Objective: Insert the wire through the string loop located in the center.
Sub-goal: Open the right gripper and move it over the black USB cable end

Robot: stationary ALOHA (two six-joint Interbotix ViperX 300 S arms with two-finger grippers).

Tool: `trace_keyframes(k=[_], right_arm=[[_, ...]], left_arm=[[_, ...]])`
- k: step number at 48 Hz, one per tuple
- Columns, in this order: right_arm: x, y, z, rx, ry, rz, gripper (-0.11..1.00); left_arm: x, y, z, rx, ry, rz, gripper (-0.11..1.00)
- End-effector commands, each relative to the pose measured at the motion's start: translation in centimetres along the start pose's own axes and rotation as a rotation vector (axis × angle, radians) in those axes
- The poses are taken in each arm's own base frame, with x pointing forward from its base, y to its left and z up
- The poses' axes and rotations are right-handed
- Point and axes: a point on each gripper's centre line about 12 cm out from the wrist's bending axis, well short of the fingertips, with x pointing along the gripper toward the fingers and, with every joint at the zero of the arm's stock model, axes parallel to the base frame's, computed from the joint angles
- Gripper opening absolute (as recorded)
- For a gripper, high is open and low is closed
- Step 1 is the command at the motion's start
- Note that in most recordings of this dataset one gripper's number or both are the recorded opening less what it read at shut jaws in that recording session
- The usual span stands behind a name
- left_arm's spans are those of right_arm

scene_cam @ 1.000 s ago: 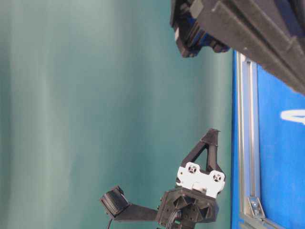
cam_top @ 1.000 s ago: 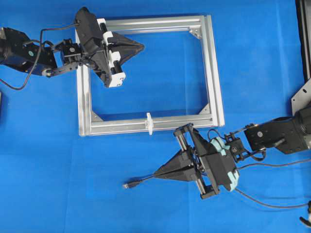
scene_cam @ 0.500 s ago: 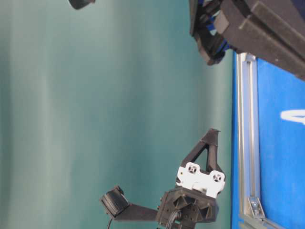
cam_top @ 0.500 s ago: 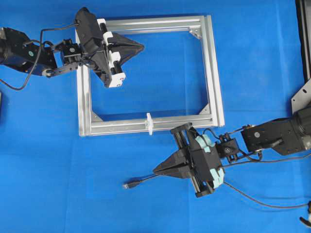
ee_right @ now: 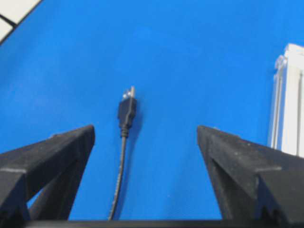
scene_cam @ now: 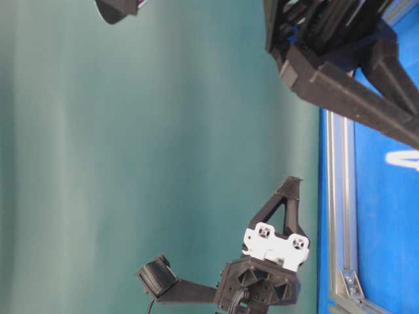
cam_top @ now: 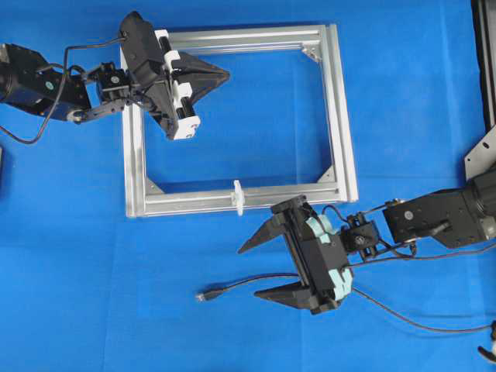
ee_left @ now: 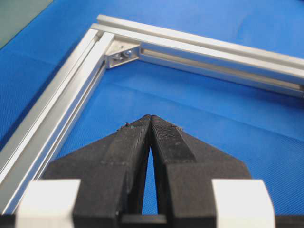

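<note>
The wire (cam_top: pixel 232 285) lies loose on the blue mat, its plug tip (cam_top: pixel 201 296) pointing left. My right gripper (cam_top: pixel 249 273) is open around it, one finger on each side, neither touching it. In the right wrist view the wire (ee_right: pixel 124 123) runs between the spread fingers of the right gripper (ee_right: pixel 146 133), closer to the left one. The string loop (cam_top: pixel 239 196) stands on the near bar of the aluminium frame (cam_top: pixel 341 116), just above the right gripper. My left gripper (cam_top: pixel 227 75) is shut and empty over the frame's top left corner, tips together (ee_left: pixel 151 117).
The frame's bar (ee_left: pixel 190 42) and corner bracket (ee_left: pixel 121 53) lie ahead of the left gripper. The wire's tail (cam_top: pixel 403 319) trails right under the right arm. A frame end (ee_right: pixel 290 99) shows at the right of the right wrist view.
My right gripper has opened around the wire, which still rests on the mat. The right arm shifted slightly left. The left arm has not moved.
</note>
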Motion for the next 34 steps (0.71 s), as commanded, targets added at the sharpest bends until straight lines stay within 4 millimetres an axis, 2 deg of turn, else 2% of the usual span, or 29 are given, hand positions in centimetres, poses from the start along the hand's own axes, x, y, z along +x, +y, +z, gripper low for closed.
trace_keyframes(k=[1,4,15,34], right_arm=[[-0.2,0.2,1.7,0.001,-0.046,0.003,0.87],[-0.2,0.1,1.7,0.002,-0.046,0.002,0.83],[0.1,0.4,1.7,0.0,-0.035,0.007,0.84],[2.9,0.8,-0.1,0.033,0.072,0.008,0.84]], left_arm=[[-0.2,-0.2,1.6,-0.001,-0.046,-0.005,0.0],[-0.2,-0.2,1.6,-0.001,-0.046,-0.005,0.0],[-0.2,-0.1,1.5,-0.001,-0.044,-0.004,0.0],[-0.2,0.0,1.5,0.0,-0.043,-0.003,0.0]])
